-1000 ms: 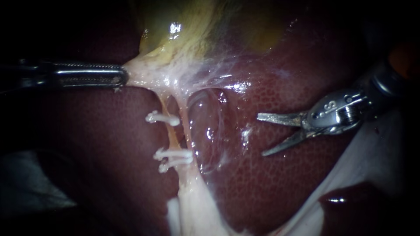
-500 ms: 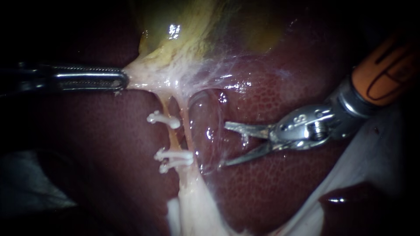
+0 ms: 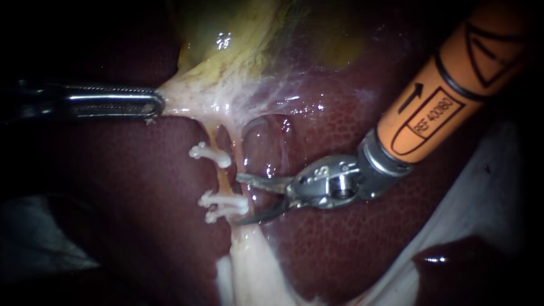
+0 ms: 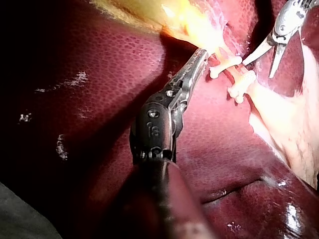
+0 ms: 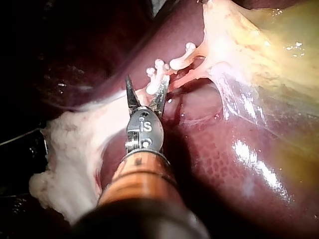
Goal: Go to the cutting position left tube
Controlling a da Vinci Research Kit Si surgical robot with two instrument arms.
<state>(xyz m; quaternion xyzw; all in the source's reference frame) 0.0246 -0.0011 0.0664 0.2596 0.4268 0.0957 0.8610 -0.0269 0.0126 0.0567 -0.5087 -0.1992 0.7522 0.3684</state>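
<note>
The left instrument (image 3: 160, 103) clamps the pale tissue (image 3: 187, 96) below the gallbladder (image 3: 238, 45). The right instrument (image 3: 237, 199) holds its blades parted, tips just beside the left tube (image 3: 224, 178). That tube runs between the upper clip (image 3: 211, 154) and the lower clips (image 3: 224, 205). Bare liver (image 3: 351, 249) lies open beneath the shaft.

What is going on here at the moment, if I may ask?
My left instrument has its jaws shut on pale tissue below the gallbladder, holding it taut over the liver. My right instrument, jaws open, is at the two tubes, beside the white clips; nothing is cut yet.
</note>
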